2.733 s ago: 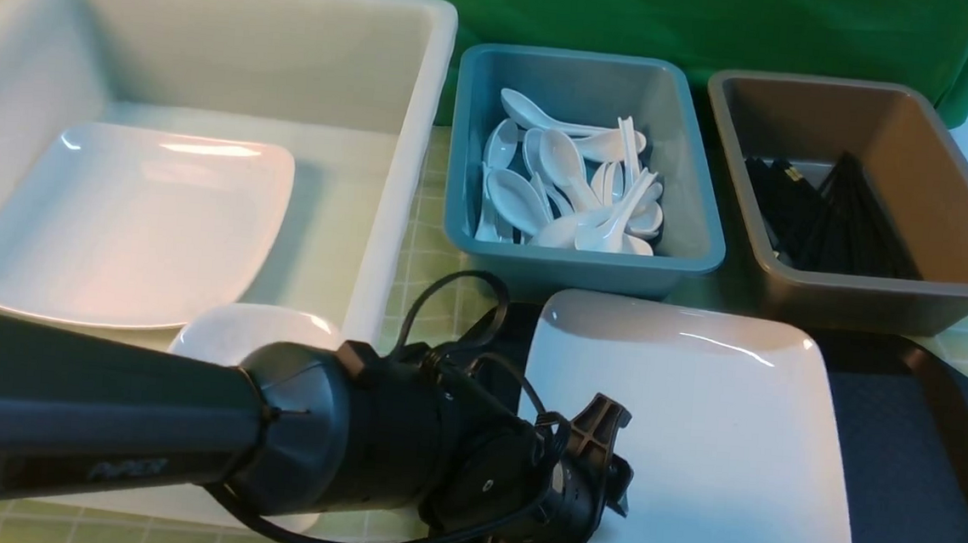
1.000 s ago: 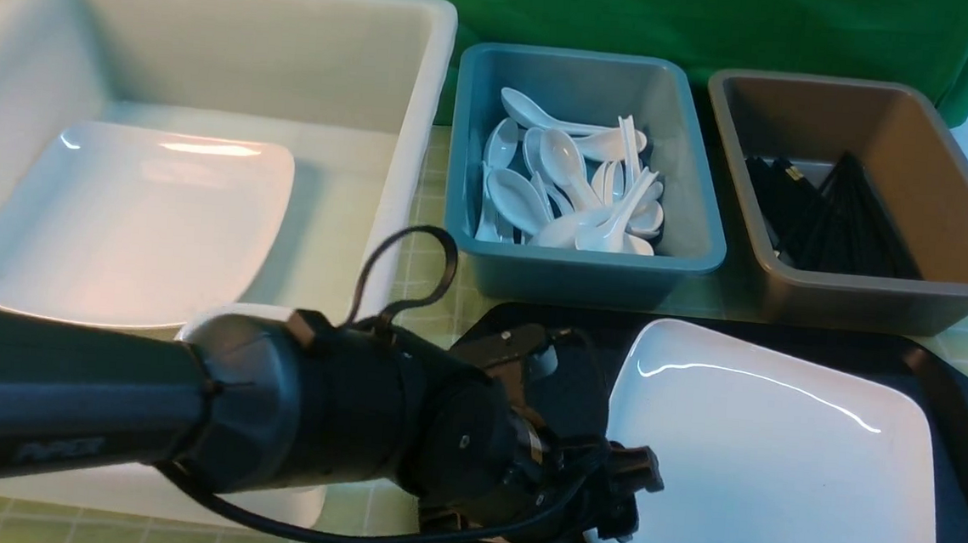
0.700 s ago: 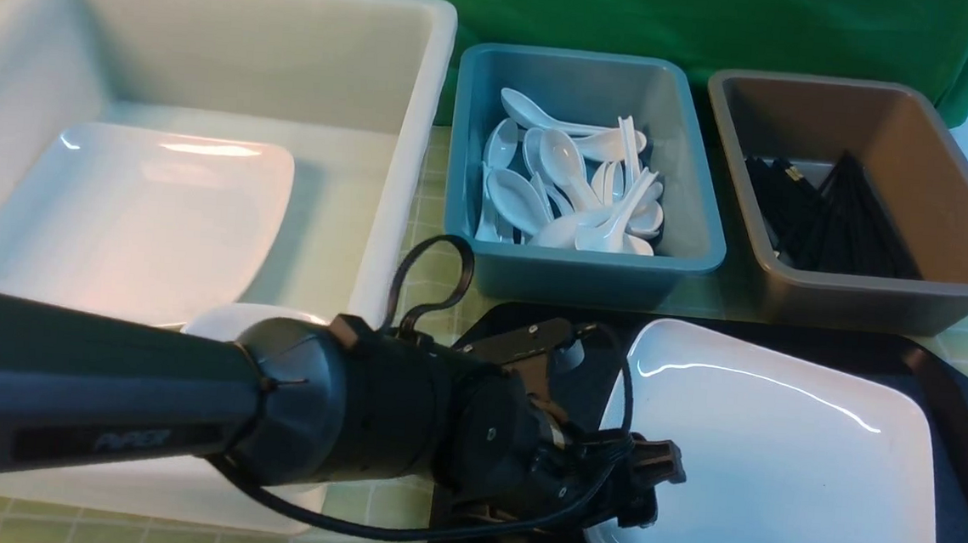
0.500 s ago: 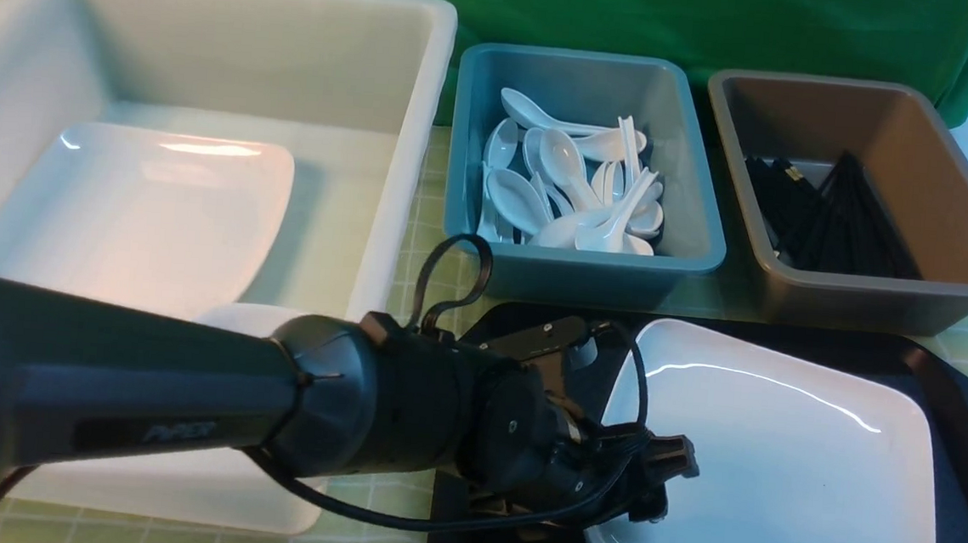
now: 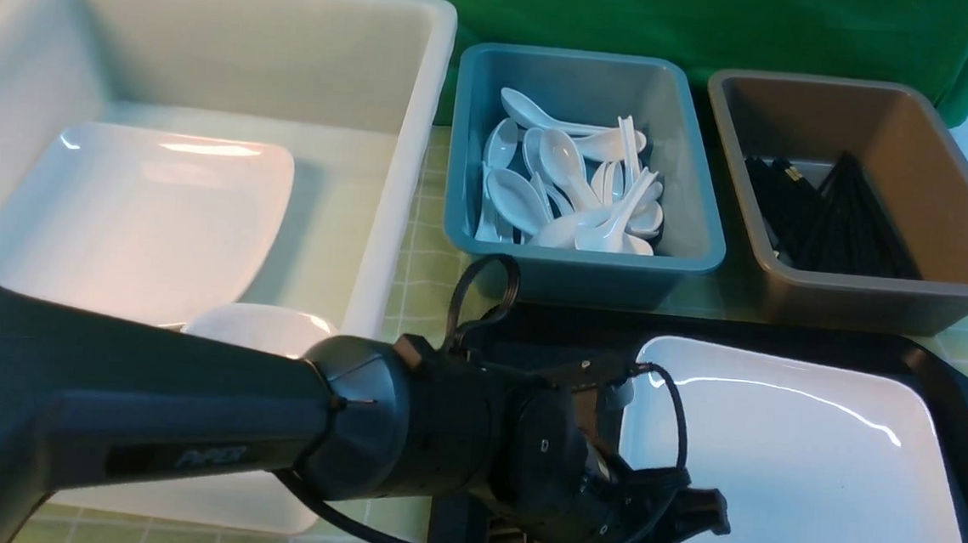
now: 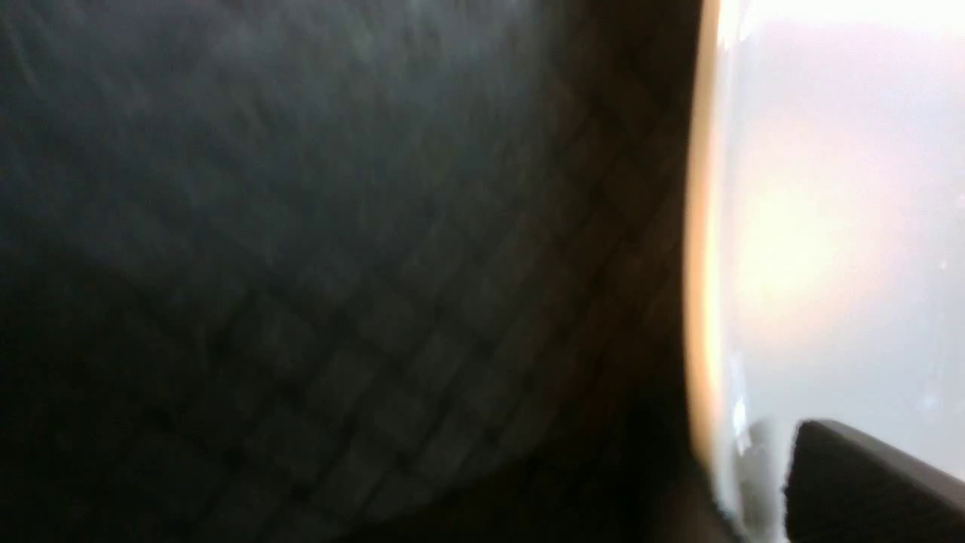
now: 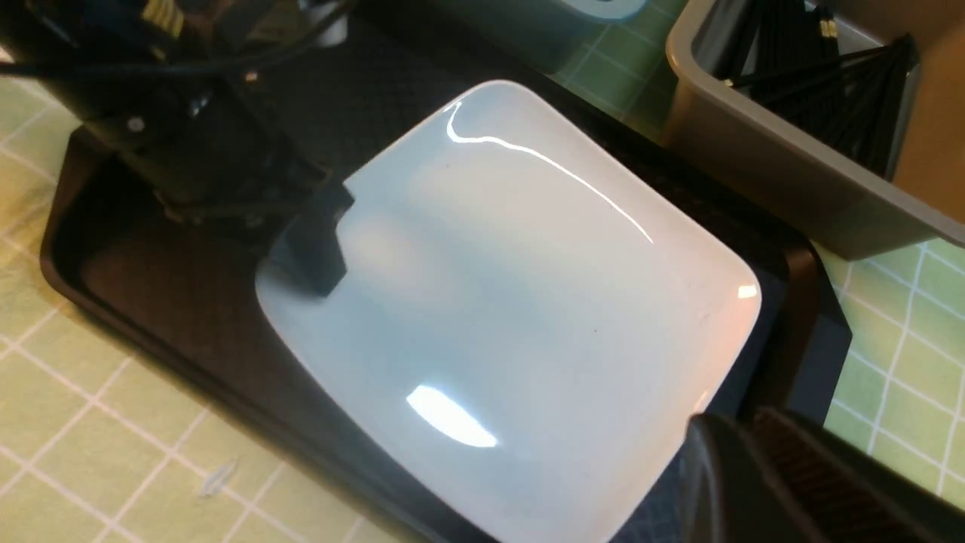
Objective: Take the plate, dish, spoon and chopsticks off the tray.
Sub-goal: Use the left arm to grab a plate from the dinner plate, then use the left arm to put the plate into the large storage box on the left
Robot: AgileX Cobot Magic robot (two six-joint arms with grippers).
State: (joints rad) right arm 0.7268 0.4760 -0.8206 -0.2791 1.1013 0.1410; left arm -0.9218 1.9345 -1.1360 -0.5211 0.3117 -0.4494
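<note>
White glazed ware under the left claw (image 7: 317, 260): the large square plate (image 5: 801, 481), lying in the black diamond-textured tray (image 7: 166, 302). One dark finger (image 6: 867, 490) of that claw laid on top of the plate's rim, at the edge nearest the left arm. Other finger hidden below, so cannot tell whether clamped on the rim or merely resting there. Bare tray floor on the arm side of the claw.

Across the plate from the left claw, the right claw (image 7: 754, 467), seen only as a dark ribbed tip held high above the table. Not touching the plate, fingers together.

Beyond the left claw and off to its left, a deep white tub (image 5: 401, 172) holding a second plate (image 5: 130, 213). In the same tub, a small dish (image 5: 258, 328), nearer the left arm and partly hidden behind it. Straight beyond the claw, a blue tub (image 5: 586, 279) heaped with white soup spoons (image 5: 566, 192). Beyond and to its right, a brown tub (image 5: 873, 307) with a bundle of black chopsticks (image 5: 837, 219). Tubs and tray all on a green checked surface (image 5: 425, 267). Plain green cloth (image 5: 639, 10) farthest back.
</note>
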